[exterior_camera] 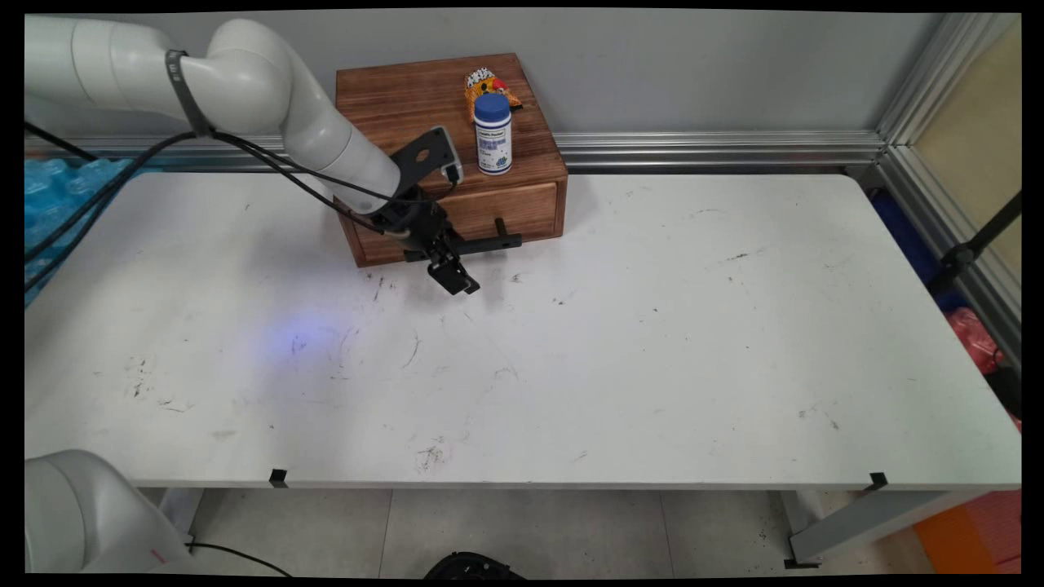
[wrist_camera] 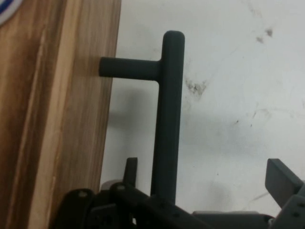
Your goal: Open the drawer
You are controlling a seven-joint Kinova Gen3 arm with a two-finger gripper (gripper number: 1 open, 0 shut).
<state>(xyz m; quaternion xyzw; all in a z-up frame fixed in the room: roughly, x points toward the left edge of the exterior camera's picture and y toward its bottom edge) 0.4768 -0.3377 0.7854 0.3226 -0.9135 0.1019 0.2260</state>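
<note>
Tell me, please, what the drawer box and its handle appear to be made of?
The drawer box looks like stained wood: brown, with visible grain streaks and a matte finish. Its handle seems to be dark metal or plastic, smooth and matte with rounded ends; the look leaves that open. The claw straddles it, open.

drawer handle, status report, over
Gripper open, straddling black drawer handle. Wooden drawer box shut. Blue-capped bottle and snack packet on top.
</note>
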